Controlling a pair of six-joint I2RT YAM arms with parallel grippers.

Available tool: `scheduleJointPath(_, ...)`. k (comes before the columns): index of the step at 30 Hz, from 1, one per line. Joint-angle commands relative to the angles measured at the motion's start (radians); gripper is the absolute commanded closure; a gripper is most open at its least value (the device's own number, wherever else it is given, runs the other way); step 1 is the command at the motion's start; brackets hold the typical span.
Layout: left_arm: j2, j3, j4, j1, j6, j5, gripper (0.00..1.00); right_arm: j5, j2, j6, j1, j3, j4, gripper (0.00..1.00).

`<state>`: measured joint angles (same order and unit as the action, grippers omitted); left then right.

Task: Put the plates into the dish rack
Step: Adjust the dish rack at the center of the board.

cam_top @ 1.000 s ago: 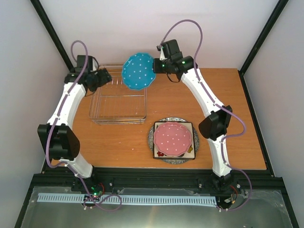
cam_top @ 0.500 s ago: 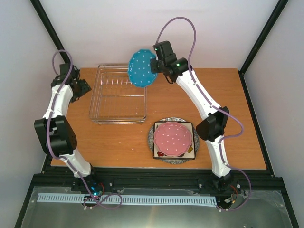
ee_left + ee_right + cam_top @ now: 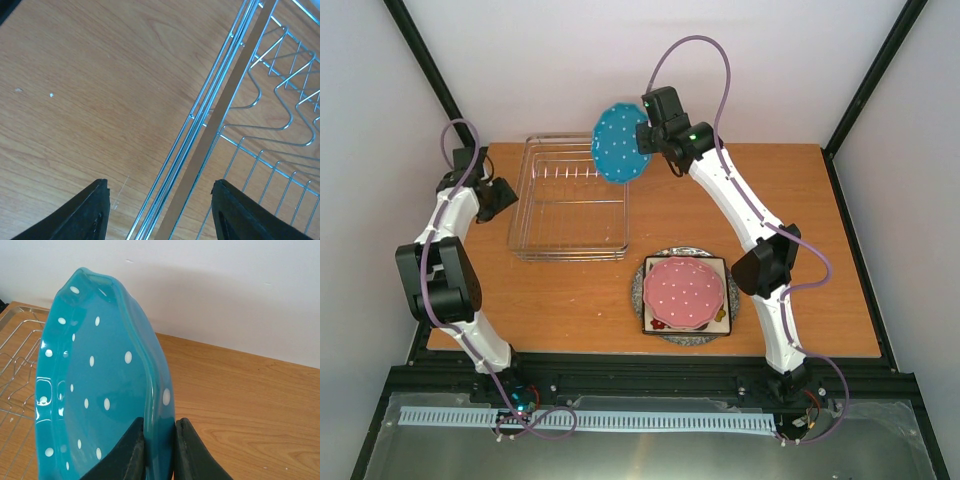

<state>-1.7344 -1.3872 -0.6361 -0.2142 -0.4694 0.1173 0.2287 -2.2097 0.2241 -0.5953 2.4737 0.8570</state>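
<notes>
Mid-transfer of blue dotted plate (image 3: 618, 142) – pinched upright by its rim in right gripper (image 3: 159, 450), upper centre of frame, above far right corner of dish rack (image 3: 570, 254); left gripper (image 3: 160, 186) spread, empty, astride rack's left rim; next, likely – lowering edge-first between tines.

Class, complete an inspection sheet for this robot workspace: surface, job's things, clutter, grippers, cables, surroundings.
Surface: wooden table, small specks near the rack.
Job's things: wire dish rack holds no plates; blue dotted plate held on edge above its far right corner; pink dotted plate stacked on a square plate and a grey plate.
Clutter: nothing seen.
Grippers: left gripper open at the rack's left rim; right gripper shut on the blue plate's rim.
Cables: purple cable loops on both arms.
Surroundings: white walls, black frame posts.
</notes>
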Motion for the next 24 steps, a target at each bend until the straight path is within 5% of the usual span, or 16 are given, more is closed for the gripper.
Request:
scheduleJointPath(1,-0.027,0.014,0.045,-0.010,0.022,0.051,0.44,0.008,0.035,0.017,-0.002,0.044,-0.143,0.97)
scheduleJointPath(8,-0.006,0.036,0.053,-0.010,0.034,0.112,0.45,-0.001,0.032,0.026,0.006,0.041,-0.120,0.97)
scheduleJointPath(24,0.055,0.146,0.005,-0.007,-0.016,0.018,0.98,-0.025,0.020,0.023,0.005,0.041,-0.112,0.97)
